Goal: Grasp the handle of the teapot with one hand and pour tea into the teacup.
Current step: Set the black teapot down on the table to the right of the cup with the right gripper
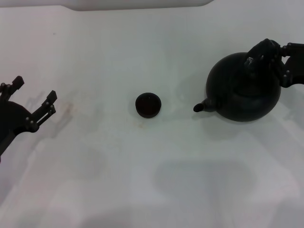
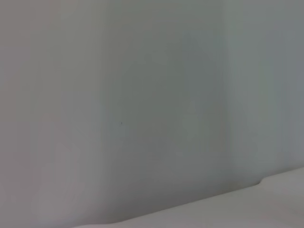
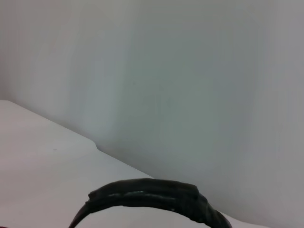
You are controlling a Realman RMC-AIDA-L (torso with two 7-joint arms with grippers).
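The black teapot (image 1: 243,92) stands at the right of the white table, its short spout (image 1: 199,107) pointing left toward the teacup (image 1: 148,105), a small dark cup at mid-table. My right gripper (image 1: 260,54) reaches in from the right and sits over the pot's top, at the handle. The ribbed black handle (image 3: 152,194) arches close in front of the right wrist camera. In the head view I cannot pick the handle out against the dark pot and gripper. At the table's left edge, far from both objects, my left gripper (image 1: 34,90) rests open and holds nothing.
The white table (image 1: 142,180) stretches in front of the cup and pot. A pale wall (image 2: 152,95) fills the left wrist view, and the table's far edge (image 1: 142,7) runs along the back.
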